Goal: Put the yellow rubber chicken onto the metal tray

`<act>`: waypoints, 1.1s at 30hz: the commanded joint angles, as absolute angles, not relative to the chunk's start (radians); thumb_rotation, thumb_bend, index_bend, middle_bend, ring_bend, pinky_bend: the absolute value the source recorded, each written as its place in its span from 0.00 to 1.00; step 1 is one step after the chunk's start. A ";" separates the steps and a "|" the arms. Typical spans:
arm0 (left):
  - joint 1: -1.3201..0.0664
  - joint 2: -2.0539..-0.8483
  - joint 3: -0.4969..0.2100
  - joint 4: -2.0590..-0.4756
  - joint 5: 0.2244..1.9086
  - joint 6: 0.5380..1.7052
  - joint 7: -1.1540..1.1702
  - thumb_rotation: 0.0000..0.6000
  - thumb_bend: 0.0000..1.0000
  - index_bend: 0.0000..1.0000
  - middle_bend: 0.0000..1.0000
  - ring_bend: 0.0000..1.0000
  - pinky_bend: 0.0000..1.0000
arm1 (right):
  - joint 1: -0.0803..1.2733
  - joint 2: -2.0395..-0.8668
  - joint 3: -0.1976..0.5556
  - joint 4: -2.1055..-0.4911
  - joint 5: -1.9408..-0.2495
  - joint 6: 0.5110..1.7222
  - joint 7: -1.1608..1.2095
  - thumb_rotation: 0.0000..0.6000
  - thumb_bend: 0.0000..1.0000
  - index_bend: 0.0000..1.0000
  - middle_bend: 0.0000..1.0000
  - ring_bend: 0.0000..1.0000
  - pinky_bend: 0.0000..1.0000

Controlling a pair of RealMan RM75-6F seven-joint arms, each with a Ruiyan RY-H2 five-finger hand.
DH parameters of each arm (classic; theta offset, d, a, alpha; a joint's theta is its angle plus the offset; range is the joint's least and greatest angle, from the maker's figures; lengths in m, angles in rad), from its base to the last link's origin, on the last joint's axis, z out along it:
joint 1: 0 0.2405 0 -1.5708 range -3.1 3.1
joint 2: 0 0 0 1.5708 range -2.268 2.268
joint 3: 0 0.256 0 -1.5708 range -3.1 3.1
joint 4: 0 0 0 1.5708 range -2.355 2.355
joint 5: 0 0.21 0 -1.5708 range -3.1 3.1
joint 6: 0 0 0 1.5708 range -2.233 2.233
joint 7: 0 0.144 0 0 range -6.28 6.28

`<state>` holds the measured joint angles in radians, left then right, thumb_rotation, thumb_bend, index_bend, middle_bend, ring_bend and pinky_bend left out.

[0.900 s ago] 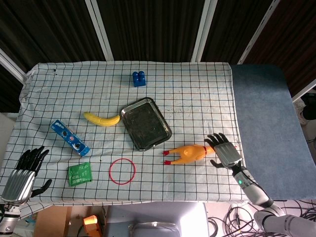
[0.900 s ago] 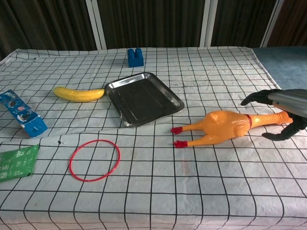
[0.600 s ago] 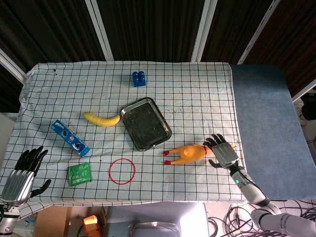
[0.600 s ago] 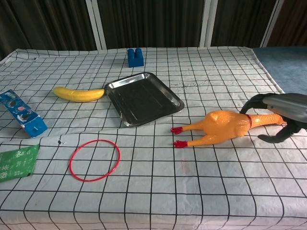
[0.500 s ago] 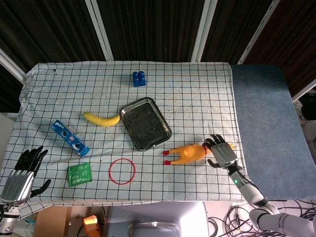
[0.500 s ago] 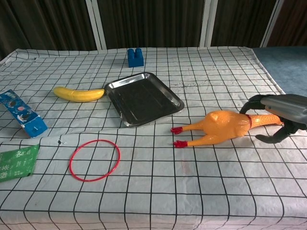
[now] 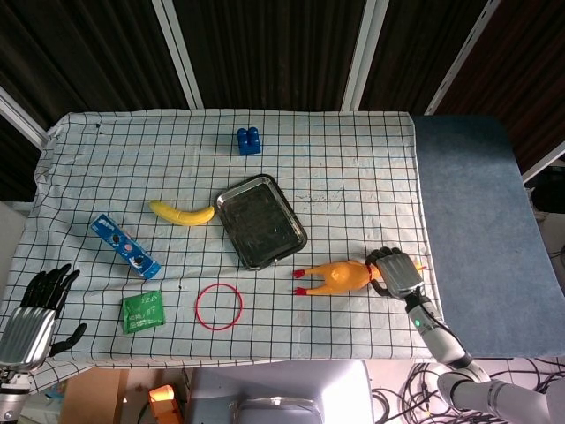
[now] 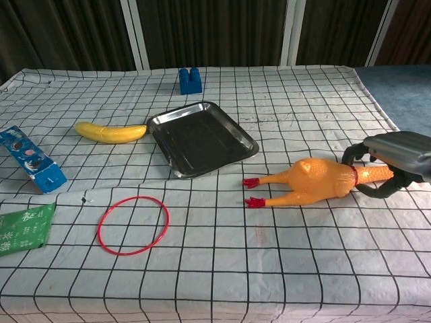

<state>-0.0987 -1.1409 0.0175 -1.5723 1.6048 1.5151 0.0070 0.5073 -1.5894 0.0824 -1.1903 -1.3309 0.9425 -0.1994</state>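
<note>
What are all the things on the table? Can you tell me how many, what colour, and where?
rubber chicken: one, yellow-orange with red feet, lying near the right edge, feet toward the tray
metal tray: one, silver, middle of the table, nothing on it
banana: one, yellow, just left of the tray
toy block: one, blue, far side
ring: one, red, near side
snack box: one, blue, left
packet: one, green, front left
tablecloth: one, white with black grid
left hand: black and silver, off the front-left corner, holding nothing
right hand: fingers curled around the chicken's neck end
</note>
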 commanded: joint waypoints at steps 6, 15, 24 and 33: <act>-0.095 -1.141 0.017 -1.575 1.606 1.518 0.010 1.00 0.26 0.00 0.00 0.00 0.02 | 0.492 -1.612 0.076 -1.184 -1.386 1.053 -0.221 1.00 0.47 0.84 0.61 0.53 0.59; -0.096 -1.137 0.019 -1.578 1.608 1.512 0.010 1.00 0.26 0.00 0.00 0.00 0.02 | 0.480 -1.612 0.054 -1.172 -1.473 1.149 -0.193 1.00 0.54 0.92 0.71 0.64 0.70; -0.123 -1.137 0.030 -1.558 1.653 1.488 -0.042 1.00 0.28 0.00 0.00 0.00 0.02 | 0.475 -1.546 0.039 -1.250 -1.622 1.312 -0.090 1.00 0.54 0.94 0.74 0.66 0.72; -0.223 -1.214 0.050 -1.459 1.866 1.542 -0.307 1.00 0.29 0.00 0.00 0.00 0.02 | 0.527 -1.431 0.071 -1.501 -1.634 1.258 -0.149 1.00 0.54 0.94 0.74 0.66 0.72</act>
